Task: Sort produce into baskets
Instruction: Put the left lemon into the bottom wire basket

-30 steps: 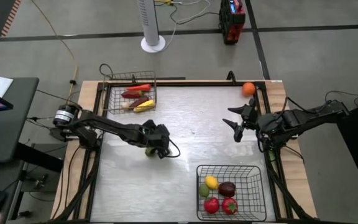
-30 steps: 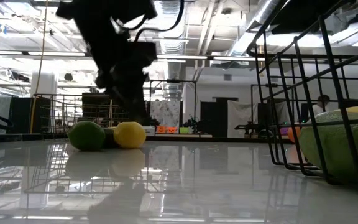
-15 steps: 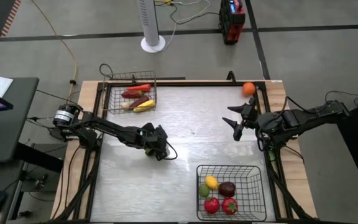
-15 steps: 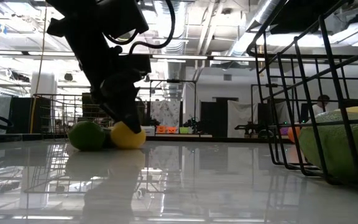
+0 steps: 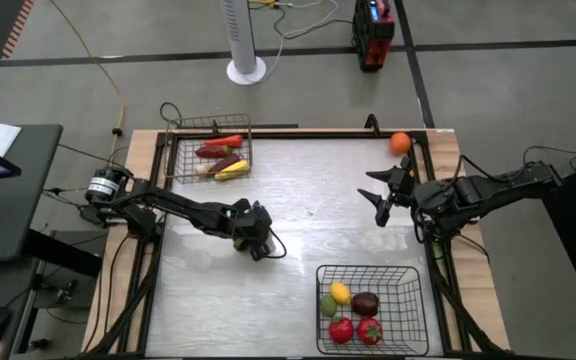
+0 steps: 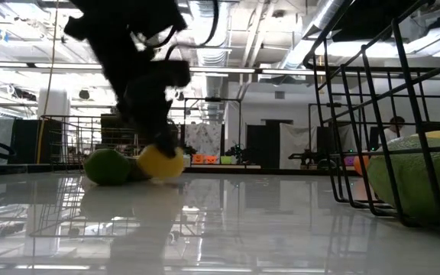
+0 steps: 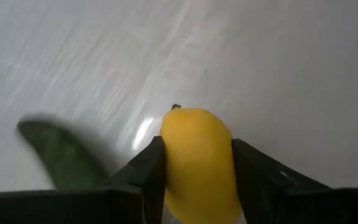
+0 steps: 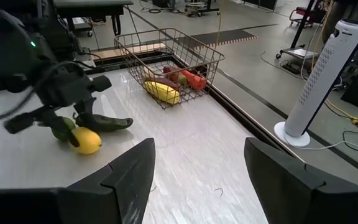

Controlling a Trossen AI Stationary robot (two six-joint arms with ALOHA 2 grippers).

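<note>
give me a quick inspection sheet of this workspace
surface: pale glossy table, bare in the middle
job's things: yellow fruit between the left gripper's fingers; green round piece and dark green long piece beside it; orange piece at the far right corner; grey basket and black basket each hold produce
clutter: nothing seen
grippers: left gripper shut on the yellow fruit; right gripper open, waiting
cables: cords on the floor
surroundings: white tower fan

Table (image 5: 298,215) — two baskets (image 5: 211,150), loose produce (image 6: 106,166).
</note>
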